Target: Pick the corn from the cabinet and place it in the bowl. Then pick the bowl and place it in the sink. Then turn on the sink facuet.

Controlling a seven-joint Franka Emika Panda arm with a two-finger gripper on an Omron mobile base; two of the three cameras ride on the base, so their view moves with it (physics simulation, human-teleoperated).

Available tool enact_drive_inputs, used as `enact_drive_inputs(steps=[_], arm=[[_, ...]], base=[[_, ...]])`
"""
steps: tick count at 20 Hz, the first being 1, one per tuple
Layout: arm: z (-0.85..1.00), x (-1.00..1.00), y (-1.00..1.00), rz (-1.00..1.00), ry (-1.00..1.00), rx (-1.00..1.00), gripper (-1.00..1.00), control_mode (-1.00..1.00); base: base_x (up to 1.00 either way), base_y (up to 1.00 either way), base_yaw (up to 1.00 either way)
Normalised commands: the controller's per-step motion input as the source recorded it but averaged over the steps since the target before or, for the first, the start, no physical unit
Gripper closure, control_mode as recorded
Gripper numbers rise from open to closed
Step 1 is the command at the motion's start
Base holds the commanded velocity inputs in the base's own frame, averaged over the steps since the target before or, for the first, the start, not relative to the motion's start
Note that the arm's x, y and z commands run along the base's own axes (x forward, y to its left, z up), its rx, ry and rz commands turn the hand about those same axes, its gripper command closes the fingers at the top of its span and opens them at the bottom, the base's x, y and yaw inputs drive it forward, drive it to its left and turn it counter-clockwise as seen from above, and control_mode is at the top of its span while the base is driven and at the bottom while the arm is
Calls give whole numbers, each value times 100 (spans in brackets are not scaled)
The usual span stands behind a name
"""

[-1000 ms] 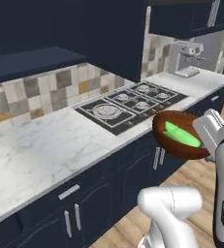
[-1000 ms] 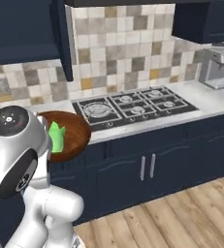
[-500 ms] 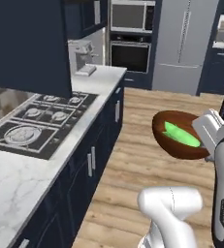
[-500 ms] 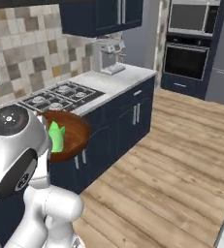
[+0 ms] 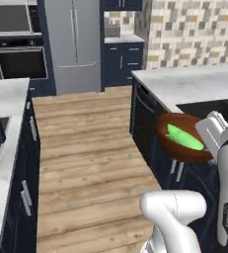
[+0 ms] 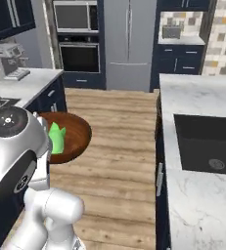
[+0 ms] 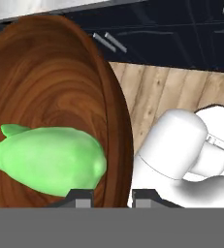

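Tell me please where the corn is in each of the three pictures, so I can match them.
Left base view: the corn lies in the bowl, right of centre, before the arm.
Right base view: the corn is at the left, in the bowl, partly behind the arm.
Hand view: the corn is at lower left, inside the bowl.
Shared landmark: the bowl around it.

Open wood floor [image 5: 86,148] between counters: passable. Sink [image 6: 210,141]: open basin, unobstructed from above. Marble counter [image 6: 192,93] around it: bare. Dark cabinet fronts [image 5: 147,118] below block low approach
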Motion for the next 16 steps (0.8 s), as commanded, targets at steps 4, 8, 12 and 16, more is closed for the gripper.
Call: enact_drive_inputs(steps=[4,8,12,16], arm=[[0,0,0,0,0,0,100,100],[0,0,0,0,0,0,100,100],[0,0,0,0,0,0,100,100],[0,0,0,0,0,0,100,100]], base=[[31,25,-76],[62,59,-67],[78,100,-52],[42,89,-62]])
